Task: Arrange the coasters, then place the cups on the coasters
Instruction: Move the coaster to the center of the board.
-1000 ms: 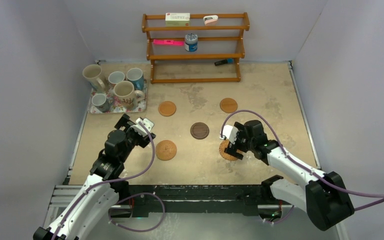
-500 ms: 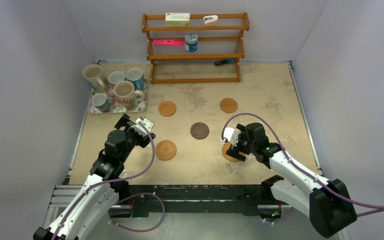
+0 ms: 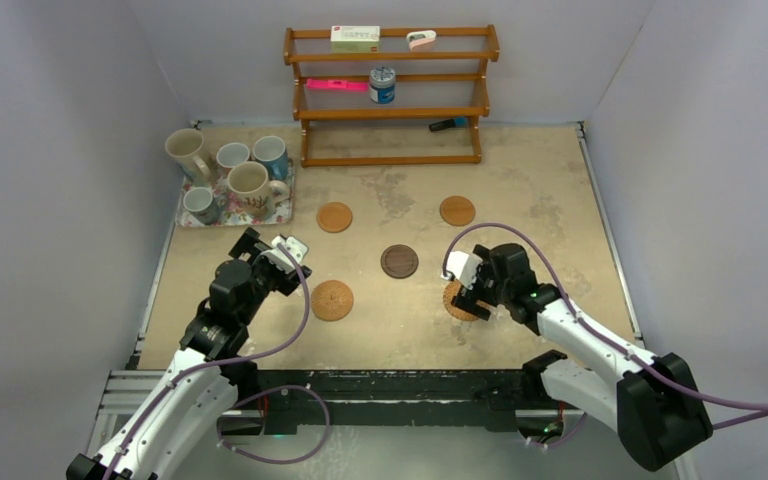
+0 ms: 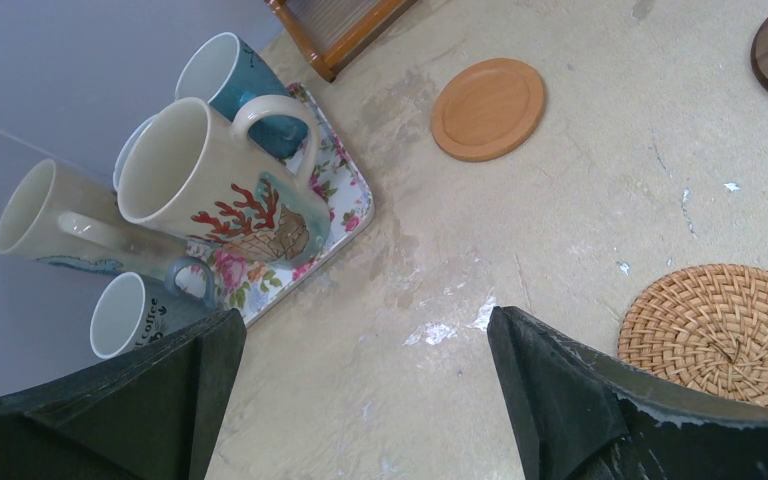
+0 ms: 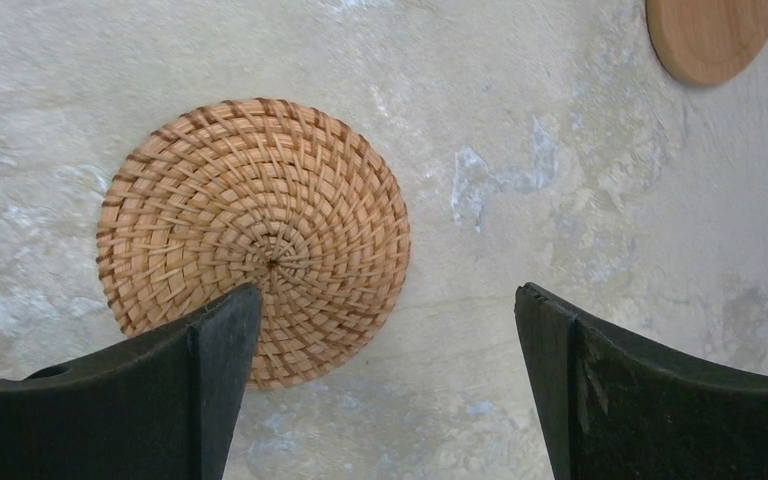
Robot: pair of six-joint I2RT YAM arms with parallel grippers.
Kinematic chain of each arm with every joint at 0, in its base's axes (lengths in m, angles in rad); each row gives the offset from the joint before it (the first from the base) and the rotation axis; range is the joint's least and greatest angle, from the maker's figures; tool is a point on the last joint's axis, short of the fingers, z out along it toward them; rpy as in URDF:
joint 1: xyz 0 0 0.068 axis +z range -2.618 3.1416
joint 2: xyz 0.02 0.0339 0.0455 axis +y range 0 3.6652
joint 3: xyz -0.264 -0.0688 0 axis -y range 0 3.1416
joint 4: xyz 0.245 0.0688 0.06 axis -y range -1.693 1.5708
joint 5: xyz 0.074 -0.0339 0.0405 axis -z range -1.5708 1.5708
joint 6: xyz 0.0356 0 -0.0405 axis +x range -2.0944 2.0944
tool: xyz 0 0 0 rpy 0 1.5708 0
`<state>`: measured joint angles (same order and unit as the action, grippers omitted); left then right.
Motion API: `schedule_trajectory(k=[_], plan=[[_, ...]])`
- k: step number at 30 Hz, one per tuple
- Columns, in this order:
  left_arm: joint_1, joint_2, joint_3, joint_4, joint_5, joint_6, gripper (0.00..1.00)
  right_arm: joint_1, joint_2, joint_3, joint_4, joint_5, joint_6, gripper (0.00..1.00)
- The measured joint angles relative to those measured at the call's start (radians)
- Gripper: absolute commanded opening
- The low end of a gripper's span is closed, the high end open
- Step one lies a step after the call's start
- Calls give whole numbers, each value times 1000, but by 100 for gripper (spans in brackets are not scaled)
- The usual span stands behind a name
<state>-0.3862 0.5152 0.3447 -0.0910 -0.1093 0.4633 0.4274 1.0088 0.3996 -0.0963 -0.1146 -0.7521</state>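
Several coasters lie on the table: two smooth tan ones [image 3: 335, 217] [image 3: 457, 210], a dark brown one [image 3: 399, 261] and two woven ones [image 3: 331, 300] [image 3: 454, 302]. Several cups [image 3: 251, 184] stand on the floral tray [image 3: 282, 195] at the back left. My left gripper [image 3: 285, 252] hangs open between the tray and the left woven coaster [image 4: 725, 335], holding nothing [image 4: 365, 330]. My right gripper [image 3: 468, 290] is open just above the right woven coaster [image 5: 255, 220]; its left finger [image 5: 210, 380] overlaps the coaster's near edge, and bare table shows between the jaws [image 5: 388, 305].
A wooden shelf rack [image 3: 390, 95] stands at the back with a blue-and-silver tin can [image 3: 382, 85], a white box [image 3: 355, 38] and a pink item [image 3: 337, 85]. A small dark object [image 3: 448, 125] lies by its right foot. Walls close in on the left, back and right.
My right arm has shifted a little over the right woven coaster, jaws still wide. The left arm, the cups and the other coasters have not moved.
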Motion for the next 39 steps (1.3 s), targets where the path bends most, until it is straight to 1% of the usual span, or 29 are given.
schedule_trajectory(k=[9, 26, 33, 39], plan=[[0, 0, 0, 0, 0, 0, 100, 0, -19, 0, -10, 72, 2, 99], [0, 0, 0, 0, 0, 0, 100, 0, -19, 0, -6, 36, 27, 99], [0, 0, 0, 0, 0, 0, 100, 0, -16, 0, 38, 18, 47, 99], [0, 0, 0, 0, 0, 0, 100, 0, 24, 0, 60, 18, 57, 99]])
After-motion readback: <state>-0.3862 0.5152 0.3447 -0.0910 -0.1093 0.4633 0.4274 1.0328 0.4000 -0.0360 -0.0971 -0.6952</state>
